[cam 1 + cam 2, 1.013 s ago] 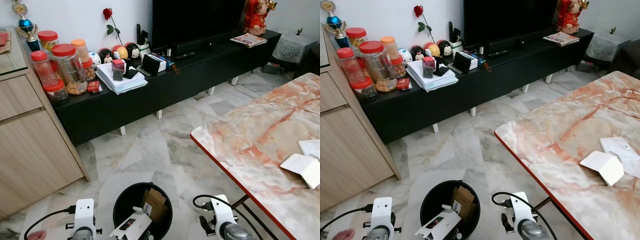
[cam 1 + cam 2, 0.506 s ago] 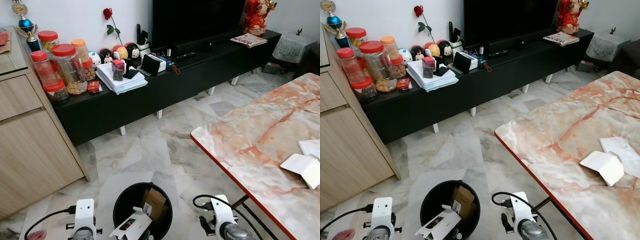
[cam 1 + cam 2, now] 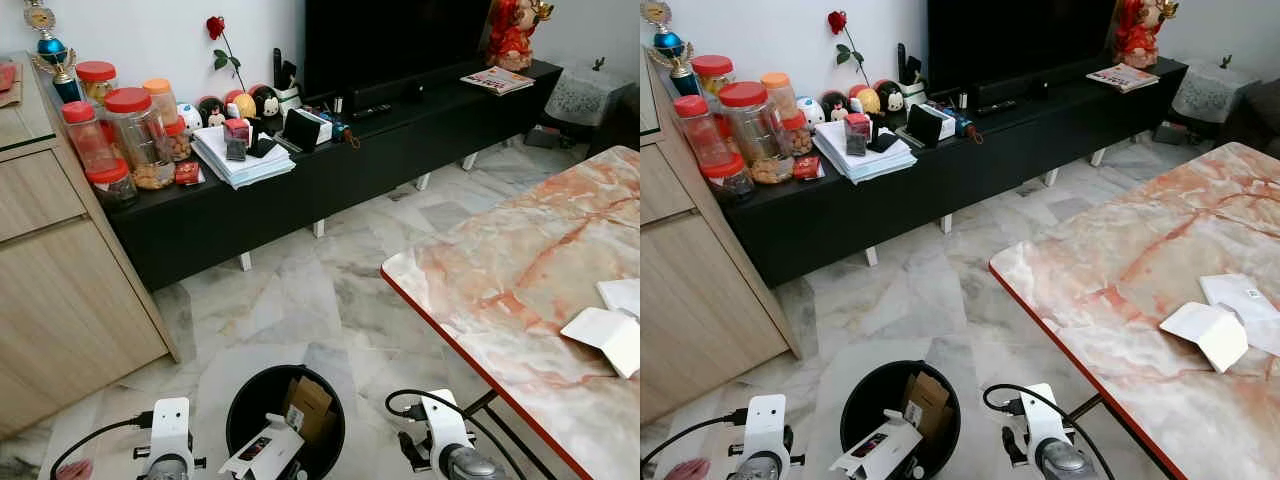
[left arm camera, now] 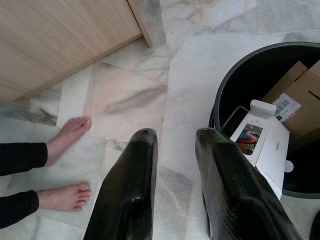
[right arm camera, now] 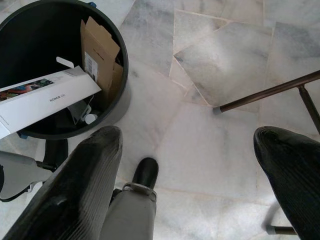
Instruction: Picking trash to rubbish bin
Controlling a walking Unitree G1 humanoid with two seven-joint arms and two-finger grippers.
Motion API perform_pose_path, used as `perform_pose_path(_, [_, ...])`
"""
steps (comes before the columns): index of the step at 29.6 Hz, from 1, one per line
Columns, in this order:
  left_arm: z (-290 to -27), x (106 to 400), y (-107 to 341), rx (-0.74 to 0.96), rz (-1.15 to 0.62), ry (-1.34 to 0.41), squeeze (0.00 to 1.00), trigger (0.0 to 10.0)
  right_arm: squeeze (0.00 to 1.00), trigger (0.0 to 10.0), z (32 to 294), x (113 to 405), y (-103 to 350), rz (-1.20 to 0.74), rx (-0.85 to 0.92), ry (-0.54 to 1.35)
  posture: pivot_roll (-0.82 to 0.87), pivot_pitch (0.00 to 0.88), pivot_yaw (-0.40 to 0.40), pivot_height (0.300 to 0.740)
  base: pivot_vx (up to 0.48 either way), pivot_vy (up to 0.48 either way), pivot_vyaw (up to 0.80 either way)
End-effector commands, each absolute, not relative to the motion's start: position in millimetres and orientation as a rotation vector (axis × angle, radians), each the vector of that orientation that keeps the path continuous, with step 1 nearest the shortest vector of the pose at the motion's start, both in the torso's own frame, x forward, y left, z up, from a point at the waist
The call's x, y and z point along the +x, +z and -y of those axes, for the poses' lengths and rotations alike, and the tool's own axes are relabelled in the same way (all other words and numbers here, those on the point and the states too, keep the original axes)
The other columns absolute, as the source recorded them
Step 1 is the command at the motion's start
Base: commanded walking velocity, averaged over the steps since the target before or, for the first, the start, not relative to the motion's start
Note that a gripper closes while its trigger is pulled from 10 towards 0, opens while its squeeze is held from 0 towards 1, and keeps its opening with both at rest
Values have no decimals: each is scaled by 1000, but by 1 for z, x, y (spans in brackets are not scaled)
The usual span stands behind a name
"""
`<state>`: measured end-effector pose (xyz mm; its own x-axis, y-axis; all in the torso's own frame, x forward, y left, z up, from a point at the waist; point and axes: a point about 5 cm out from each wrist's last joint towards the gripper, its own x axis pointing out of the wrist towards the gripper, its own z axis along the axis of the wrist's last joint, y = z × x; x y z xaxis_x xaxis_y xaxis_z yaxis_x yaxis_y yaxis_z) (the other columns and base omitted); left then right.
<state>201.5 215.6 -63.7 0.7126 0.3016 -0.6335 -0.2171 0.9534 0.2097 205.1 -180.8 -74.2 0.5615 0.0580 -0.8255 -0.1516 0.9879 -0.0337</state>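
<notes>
Two boxes are sitting in the black rubbish bin (image 3: 240, 410) on the marble floor: a white phone box (image 4: 262, 142) poking over the rim and a brown cardboard box (image 5: 100, 55) behind it; left gripper (image 4: 172, 150) hangs just beside the bin, fingers a little apart, holding nothing; right gripper (image 5: 187, 150) is spread wide and empty; somebody's bare feet (image 4: 67, 135) are nearby; more white boxes (image 3: 1210, 330) lie on the marble table (image 3: 1120, 260).
</notes>
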Motion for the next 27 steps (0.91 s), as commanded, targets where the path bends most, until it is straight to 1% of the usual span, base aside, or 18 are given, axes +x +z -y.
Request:
perform_pose_path(1, [-216,200,-65,104,-737,299,0,10000,0,10000,183,207,-73,-956,-107,119,-21,0,-42,740,0,0,0])
perform_pose_path(27, [-216,199,-66,102,-742,297,0,10000,0,10000,182,206,-73,-956,-106,127,-25,0,-39,740,0,0,0])
